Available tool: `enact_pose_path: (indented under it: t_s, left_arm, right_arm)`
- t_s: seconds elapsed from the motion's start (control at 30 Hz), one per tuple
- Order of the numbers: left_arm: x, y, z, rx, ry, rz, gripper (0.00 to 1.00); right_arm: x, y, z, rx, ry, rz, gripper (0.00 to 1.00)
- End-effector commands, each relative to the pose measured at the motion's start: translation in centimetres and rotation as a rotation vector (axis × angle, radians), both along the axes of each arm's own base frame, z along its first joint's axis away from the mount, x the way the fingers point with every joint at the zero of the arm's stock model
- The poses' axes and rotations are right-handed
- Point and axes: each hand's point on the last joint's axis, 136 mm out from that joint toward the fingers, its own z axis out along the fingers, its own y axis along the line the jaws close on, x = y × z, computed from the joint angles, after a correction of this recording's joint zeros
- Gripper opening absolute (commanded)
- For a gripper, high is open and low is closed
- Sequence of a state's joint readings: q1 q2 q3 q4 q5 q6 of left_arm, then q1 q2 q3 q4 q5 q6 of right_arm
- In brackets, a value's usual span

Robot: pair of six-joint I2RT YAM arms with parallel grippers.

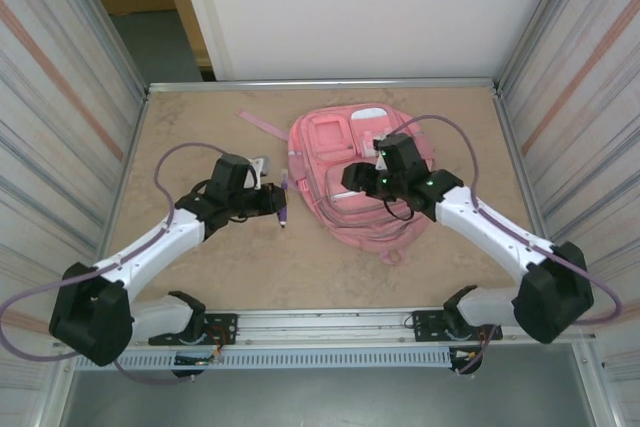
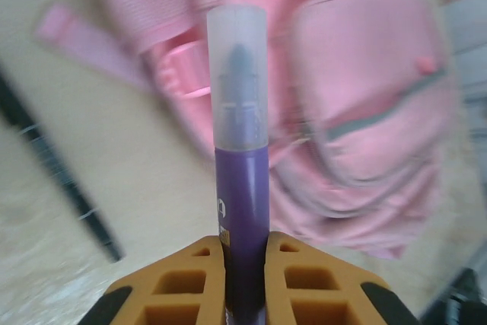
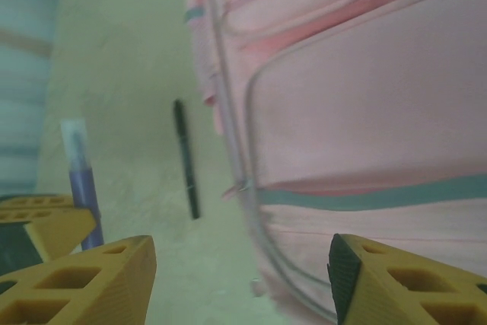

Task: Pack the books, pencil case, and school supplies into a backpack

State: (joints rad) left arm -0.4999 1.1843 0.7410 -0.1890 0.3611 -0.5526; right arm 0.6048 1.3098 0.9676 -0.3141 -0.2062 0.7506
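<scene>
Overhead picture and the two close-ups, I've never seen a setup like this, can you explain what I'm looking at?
Two robot arms are bolted to the near edge of a table. The overhead picture comes from a fixed camera above and behind them; each close-up comes from a camera on one arm's wrist. A pink backpack lies on the table, with a thin black pen beside it. The left end effector grips a purple pen. The right end effector is open over the backpack, holding nothing.
</scene>
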Motion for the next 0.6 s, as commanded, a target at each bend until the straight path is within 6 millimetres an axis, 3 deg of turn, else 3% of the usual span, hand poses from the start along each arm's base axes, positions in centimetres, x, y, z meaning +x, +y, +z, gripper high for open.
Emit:
enact_pose_path:
  t_s: [0.0,0.13,0.23,0.47,0.57]
  left_arm:
    - [-1.4,-2.9,2.7,-0.092,-0.088,-0.166,0.09]
    - [-2.4,-5.0,3.4,-0.111,-0.142,-0.242,0.07]
    - [-3.2,-6.4,3.3,-0.127,-0.148,-0.297,0.06]
    - [-3.6,-8.7,3.2,-0.181,-0.108,-0.343,0.06]
    - [-3.5,-9.3,3.5,-0.189,-0.136,-0.352,0.06]
  right_arm:
    - [-0.9,4.5,2.4,0.15,0.001,0.151,0.62]
    - [-0.9,6.5,2.9,0.214,0.032,0.182,0.62]
    - [-0.5,6.6,3.0,0.221,0.05,0.158,0.62]
    - [-0.6,7.3,1.4,0.247,0.114,0.132,0.57]
    - [-0.7,7.2,0.5,0.238,0.137,0.111,0.5]
